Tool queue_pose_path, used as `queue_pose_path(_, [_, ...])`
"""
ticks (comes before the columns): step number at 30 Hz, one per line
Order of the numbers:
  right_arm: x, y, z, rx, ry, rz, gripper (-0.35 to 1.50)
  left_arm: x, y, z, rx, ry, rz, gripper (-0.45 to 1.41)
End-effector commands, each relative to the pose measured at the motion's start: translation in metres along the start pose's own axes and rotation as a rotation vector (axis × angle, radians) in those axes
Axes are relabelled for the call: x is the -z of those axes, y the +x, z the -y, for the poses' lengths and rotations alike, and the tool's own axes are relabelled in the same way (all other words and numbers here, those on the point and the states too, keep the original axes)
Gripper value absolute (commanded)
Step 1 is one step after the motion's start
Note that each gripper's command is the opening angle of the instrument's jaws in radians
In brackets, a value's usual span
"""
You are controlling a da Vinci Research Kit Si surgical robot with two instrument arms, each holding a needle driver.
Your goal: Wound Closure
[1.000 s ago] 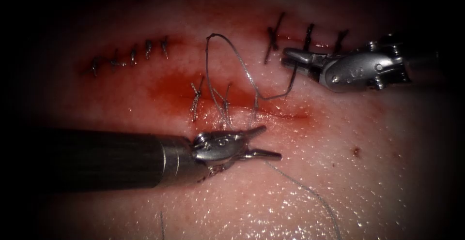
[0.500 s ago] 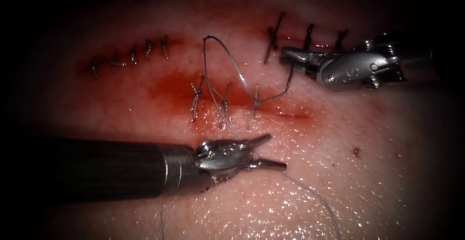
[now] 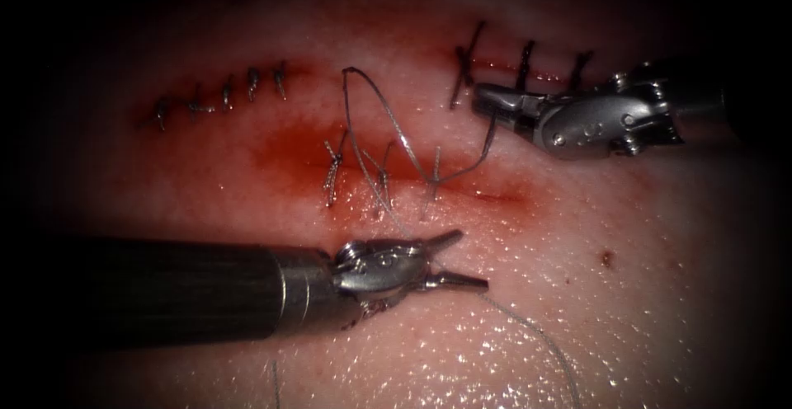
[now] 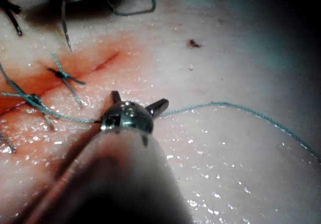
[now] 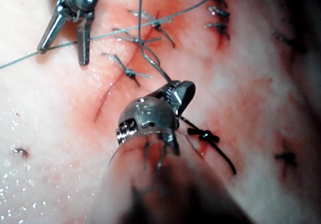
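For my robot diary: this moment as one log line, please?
left pincer open, empty | right pincer shut on needle near one end | needle over cut, not in tissue

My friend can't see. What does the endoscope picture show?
The right tool holds a curved needle near one end, above a cut in the tissue. Thread loops by finished stitches. The left tool, below the cut, is open and empty.

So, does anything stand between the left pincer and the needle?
Nothing solid that I see. The left pincer is open and empty; only bare tissue and loose thread lie between it and the needle, which the right pincer holds near its end. Its tip is above the tissue, not inside the cut.
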Motion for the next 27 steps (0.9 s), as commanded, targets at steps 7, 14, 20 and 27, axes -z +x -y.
queue_pose_path(7, [-0.0006,-0.0003,0.0024,0.021,0.018,0.006,-0.35,-0.0007,-0.0006,-0.0002,0.001,-0.003,0.002,0.66])
queue_pose_path(14, [-0.0005,-0.0002,0.0051,0.048,0.056,0.011,-0.35,-0.001,-0.0006,0.0005,-0.001,0.0,0.004,0.66])
queue_pose_path(20, [-0.0011,-0.0002,0.0077,0.043,0.103,0.012,-0.35,-0.0014,-0.0009,0.0008,-0.005,0.005,0.001,0.66])
queue_pose_path(27, [-0.0003,-0.0002,0.0058,-0.012,0.07,-0.007,-0.35,-0.0023,-0.0006,0.0009,-0.012,0.016,-0.007,0.66])
